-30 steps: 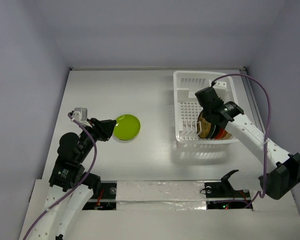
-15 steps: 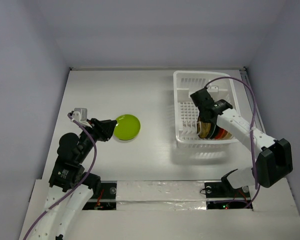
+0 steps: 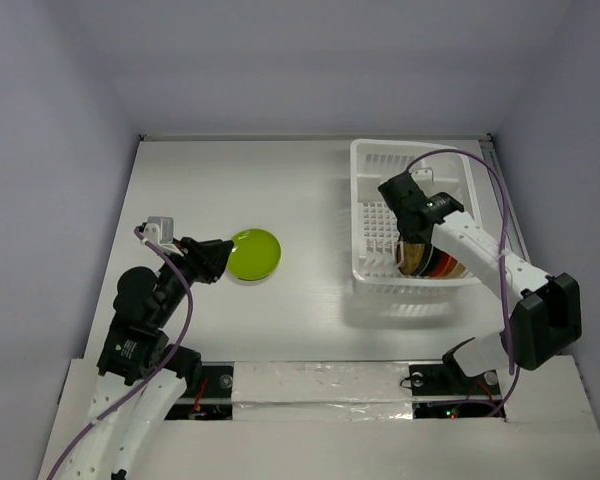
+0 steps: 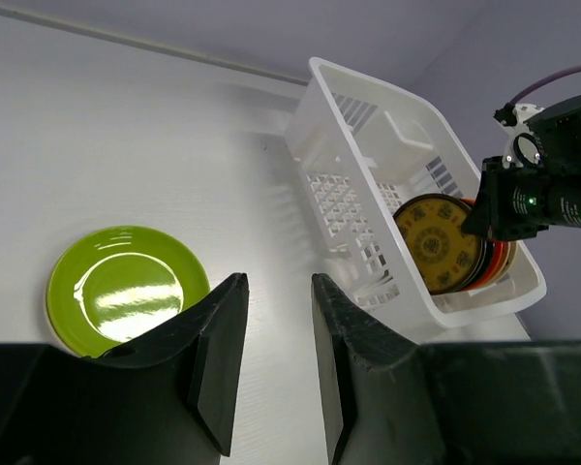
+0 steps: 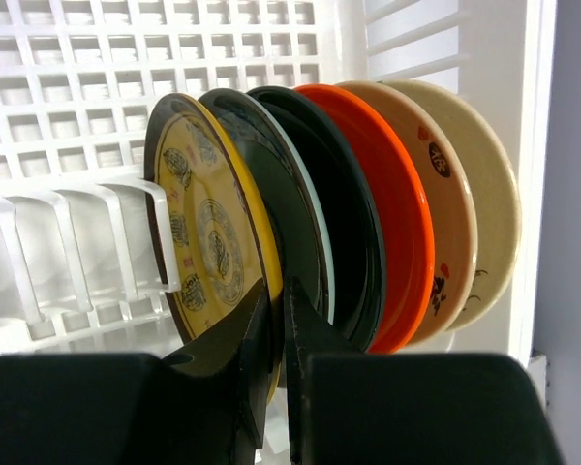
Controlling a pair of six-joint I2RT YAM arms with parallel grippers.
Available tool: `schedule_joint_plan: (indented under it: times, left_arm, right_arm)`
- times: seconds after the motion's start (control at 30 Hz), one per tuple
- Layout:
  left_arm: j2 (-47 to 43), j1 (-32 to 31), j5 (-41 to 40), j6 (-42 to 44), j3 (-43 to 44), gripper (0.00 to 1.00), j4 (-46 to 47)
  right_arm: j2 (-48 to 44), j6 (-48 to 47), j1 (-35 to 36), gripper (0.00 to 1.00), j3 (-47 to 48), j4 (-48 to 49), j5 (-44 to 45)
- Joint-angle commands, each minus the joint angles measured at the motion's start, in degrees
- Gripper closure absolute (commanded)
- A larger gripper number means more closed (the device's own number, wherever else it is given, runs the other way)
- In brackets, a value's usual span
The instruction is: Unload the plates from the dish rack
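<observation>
A white dish rack (image 3: 360,210) sits at the far right of the table (image 3: 230,180); a row of plates (image 5: 397,223) stands on edge at its near end. The right gripper (image 5: 279,310) reaches into the rack, fingers closed to a thin slit, pinching the rim of the front yellow plate (image 5: 208,232). The left gripper (image 4: 278,286) hovers with fingers apart, holding nothing, just left of a green plate (image 4: 126,300); that plate lies flat on the table, well left of the rack.
</observation>
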Motion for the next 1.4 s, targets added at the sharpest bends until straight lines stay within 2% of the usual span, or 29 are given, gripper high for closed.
schedule_joint_plan:
  times: [0.0, 0.27, 0.43, 0.6, 0.73, 0.93, 1.0, 1.07, 1.1, 1.17, 1.27, 1.37]
  left_arm:
    - [-0.69, 0.40, 0.81, 0.07, -0.74, 0.70, 3.38]
    - [-1.04, 0.40, 0.63, 0.07, -0.83, 0.70, 3.29]
    - [-0.96, 0.40, 0.63, 0.07, -0.83, 0.70, 3.38]
    - [-0.87, 0.40, 0.63, 0.07, -0.83, 0.70, 3.38]
    - [-0.78, 0.40, 0.55, 0.16, -0.74, 0.70, 3.29]
    - [-0.61, 0.40, 0.28, 0.16, -0.66, 0.70, 3.21]
    - [-0.26, 0.40, 0.20, 0.07, -0.66, 0.70, 3.12]
    - [-0.08, 0.40, -0.07, 0.07, -0.66, 0.70, 2.94]
    - [0.10, 0.40, -0.16, 0.07, -0.57, 0.70, 3.03]
    - [0.27, 0.40, -0.24, 0.07, -0.57, 0.70, 2.86]
    - [0.45, 0.40, -0.33, 0.07, -0.57, 0.69, 2.94]
    - [0.62, 0.92, -0.51, -0.02, -0.57, 0.68, 2.85]
  right_arm:
    - [-0.33, -0.93, 0.53, 1.00, 5.25, -2.40, 6.08]
    - [5.91, -1.37, 3.78, 1.00, 9.55, -4.68, 10.91]
    - [6.44, -1.72, 4.93, 1.00, 11.84, -4.95, 12.41]
    - [4.52, -0.32, 5.98, 1.00, 16.75, -6.97, 16.54]
    - [2.05, -0.76, 7.21, 1.00, 20.01, -7.67, 16.54]
    - [-2.42, 2.41, 13.53, 1.00, 23.62, -7.24, 16.46]
    - [-4.89, 2.41, 15.81, 1.00, 23.19, -2.60, 12.27]
    - [-6.38, 1.45, 16.35, 1.00, 21.44, 6.44, 7.61]
    - [-7.17, 0.57, 16.35, 1.00, 18.99, 9.70, 1.66]
    - [-6.74, 0.91, 17.84, 1.00, 16.87, 18.90, -3.64]
    - [-2.62, 3.10, 18.55, 1.00, 12.82, 30.59, -19.07]
    - [3.97, 5.74, 19.17, 1.00, 10.97, 40.88, -28.96]
